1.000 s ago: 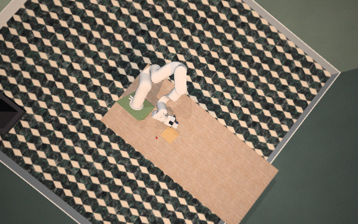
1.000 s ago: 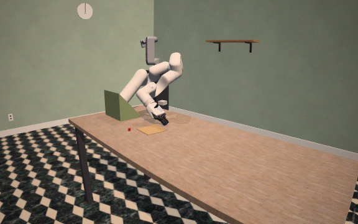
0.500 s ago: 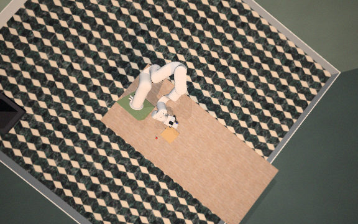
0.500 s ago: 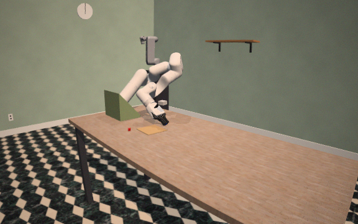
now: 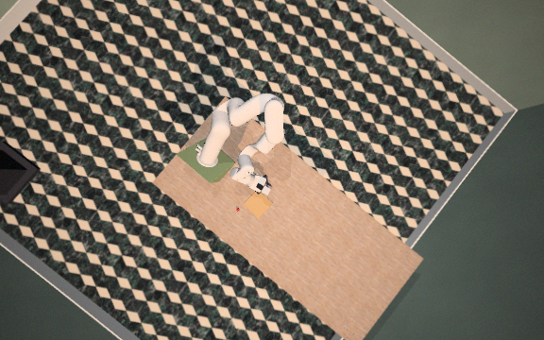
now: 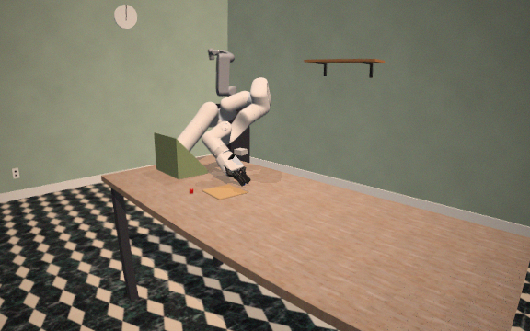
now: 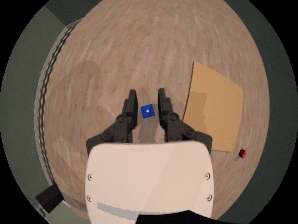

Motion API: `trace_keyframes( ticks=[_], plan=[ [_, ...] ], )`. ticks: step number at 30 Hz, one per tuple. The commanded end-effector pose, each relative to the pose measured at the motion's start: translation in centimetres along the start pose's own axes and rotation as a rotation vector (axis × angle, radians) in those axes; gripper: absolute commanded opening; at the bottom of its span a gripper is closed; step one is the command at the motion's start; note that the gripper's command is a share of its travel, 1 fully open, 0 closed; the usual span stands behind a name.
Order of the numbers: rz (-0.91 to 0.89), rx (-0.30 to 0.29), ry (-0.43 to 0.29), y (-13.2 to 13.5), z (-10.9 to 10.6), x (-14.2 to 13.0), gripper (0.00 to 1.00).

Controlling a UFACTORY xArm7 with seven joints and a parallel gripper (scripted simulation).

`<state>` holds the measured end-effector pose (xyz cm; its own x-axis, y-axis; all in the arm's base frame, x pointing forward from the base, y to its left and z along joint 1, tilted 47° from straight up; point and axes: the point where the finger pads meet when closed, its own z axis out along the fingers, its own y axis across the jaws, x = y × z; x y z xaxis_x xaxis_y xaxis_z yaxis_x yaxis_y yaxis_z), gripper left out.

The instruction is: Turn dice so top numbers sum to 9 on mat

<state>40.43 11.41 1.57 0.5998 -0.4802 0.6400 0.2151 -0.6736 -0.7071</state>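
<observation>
The orange mat (image 5: 258, 207) (image 6: 224, 192) (image 7: 222, 117) lies flat on the table, and no die shows on it. A red die (image 5: 238, 209) (image 6: 191, 191) (image 7: 242, 153) lies on the table just off the mat; its pips are too small to read. A blue die (image 7: 147, 111) shows one white pip on its upper face in the wrist view. It is off the mat, between or just below the fingers, with a gap on each side. My gripper (image 7: 147, 96) (image 6: 245, 182) is partly open and points down beside the mat, holding nothing. I cannot see a third die.
A green wedge-shaped block (image 5: 212, 176) (image 6: 166, 156) stands on the table (image 5: 319, 236) (image 6: 339, 239) by the arm's base. The arm reaches over the table's back side. A wall shelf (image 6: 344, 61) hangs far behind.
</observation>
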Motion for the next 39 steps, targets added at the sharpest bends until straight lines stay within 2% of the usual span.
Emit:
trace_keyframes(
  ticks=[1, 34, 39],
  plan=[
    [0.000, -0.002, 0.003, 0.07, -0.04, 0.14, 0.31],
    [0.000, -0.002, 0.003, 0.07, -0.04, 0.14, 0.31],
    [0.000, -0.002, 0.003, 0.07, -0.65, 0.14, 0.31]
  ],
)
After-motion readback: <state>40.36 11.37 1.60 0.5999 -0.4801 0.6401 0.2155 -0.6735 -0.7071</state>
